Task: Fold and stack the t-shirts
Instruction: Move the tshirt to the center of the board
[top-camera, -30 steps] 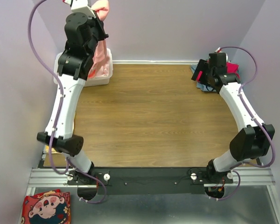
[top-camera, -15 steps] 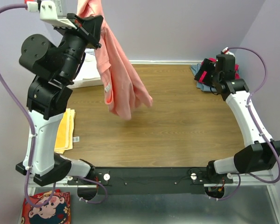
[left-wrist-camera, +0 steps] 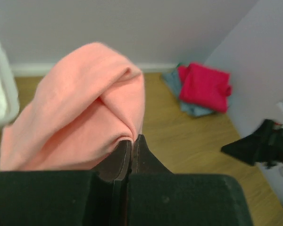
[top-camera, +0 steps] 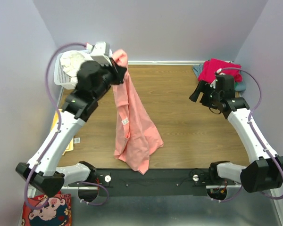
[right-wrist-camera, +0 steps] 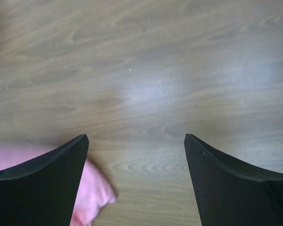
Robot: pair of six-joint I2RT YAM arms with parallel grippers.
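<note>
Salmon-pink t-shirt (top-camera: pixel 132 127): pinched at its top end by the left gripper (top-camera: pixel 119 71) over the tabletop's (top-camera: pixel 188 136) far-left corner, long axis running to the near edge's middle. Right gripper (top-camera: pixel 198 92): jaws wide apart, empty, by the right edge. The shirt hung well to its left.

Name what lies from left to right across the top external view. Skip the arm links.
white lattice basket → salmon-pink shirt, hanging from the shut left end effector → open right end effector → crimson-red shirt
</note>
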